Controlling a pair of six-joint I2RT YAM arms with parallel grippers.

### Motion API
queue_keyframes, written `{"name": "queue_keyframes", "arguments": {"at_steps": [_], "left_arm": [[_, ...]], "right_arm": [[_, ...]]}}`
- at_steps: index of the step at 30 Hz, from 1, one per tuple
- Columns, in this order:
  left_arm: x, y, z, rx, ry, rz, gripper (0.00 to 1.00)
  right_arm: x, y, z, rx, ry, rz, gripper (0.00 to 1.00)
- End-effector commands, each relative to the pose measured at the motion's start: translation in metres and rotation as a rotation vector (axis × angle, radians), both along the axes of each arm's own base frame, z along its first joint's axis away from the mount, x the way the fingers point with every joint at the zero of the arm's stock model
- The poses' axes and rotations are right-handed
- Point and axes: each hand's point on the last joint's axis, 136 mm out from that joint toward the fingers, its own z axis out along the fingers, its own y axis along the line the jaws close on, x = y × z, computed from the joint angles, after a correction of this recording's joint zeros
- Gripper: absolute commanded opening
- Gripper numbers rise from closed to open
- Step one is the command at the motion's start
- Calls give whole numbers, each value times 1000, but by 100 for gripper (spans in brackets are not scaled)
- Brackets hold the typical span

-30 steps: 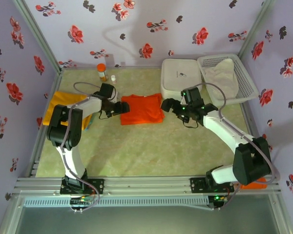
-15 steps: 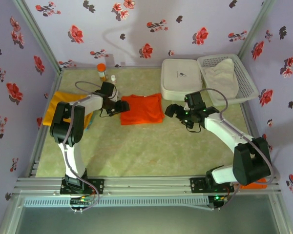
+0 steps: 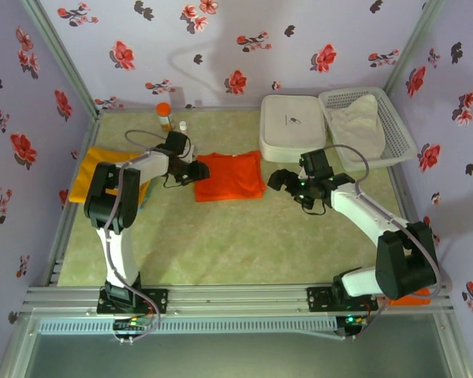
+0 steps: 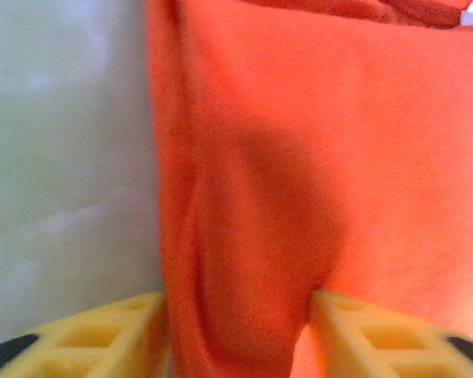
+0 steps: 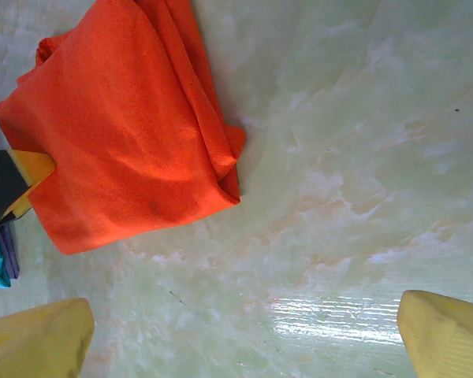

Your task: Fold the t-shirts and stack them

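Note:
The orange-red t-shirt (image 3: pixel 230 176) lies folded into a rough rectangle at the middle back of the table. My left gripper (image 3: pixel 195 172) is at its left edge. In the left wrist view the gripper (image 4: pixel 238 307) has a raised fold of the orange-red t-shirt (image 4: pixel 299 157) between its yellow fingers (image 4: pixel 102 331), which are still closing and have not yet pinched it. The yellow-orange t-shirt (image 3: pixel 102 172) lies flat at the far left, partly under the left arm. My right gripper (image 3: pixel 277 179) hovers open just right of the orange-red t-shirt (image 5: pixel 126 134), with bare table between its fingertips (image 5: pixel 47 335).
A white lidded box (image 3: pixel 290 126) and a white basket (image 3: pixel 394 118) holding pale cloth (image 3: pixel 359 118) stand at the back right. An orange bottle (image 3: pixel 165 116) and a small white one (image 3: pixel 183 126) stand at the back left. Bare green table (image 3: pixel 244 244) spreads in front.
My left gripper has narrowed onto the shirt's left edge. The right gripper has drawn back to the right, away from the shirt's right edge, still wide open.

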Motion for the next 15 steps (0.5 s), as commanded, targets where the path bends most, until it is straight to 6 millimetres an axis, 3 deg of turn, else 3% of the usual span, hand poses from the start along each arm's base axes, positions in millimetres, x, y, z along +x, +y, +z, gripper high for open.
{"name": "queue_keyframes", "arguments": {"at_steps": [1, 8, 15], "left_arm": [[2, -26, -5, -60, -9, -63, 42], [1, -19, -23, -13, 27, -38, 41], [-1, -15, -18, 63, 1, -72, 20]], "right_arm": [[-3, -3, 0, 4, -6, 6, 99], [-3, -4, 1, 13, -3, 3, 99], [-3, -7, -1, 12, 5, -5, 99]]}}
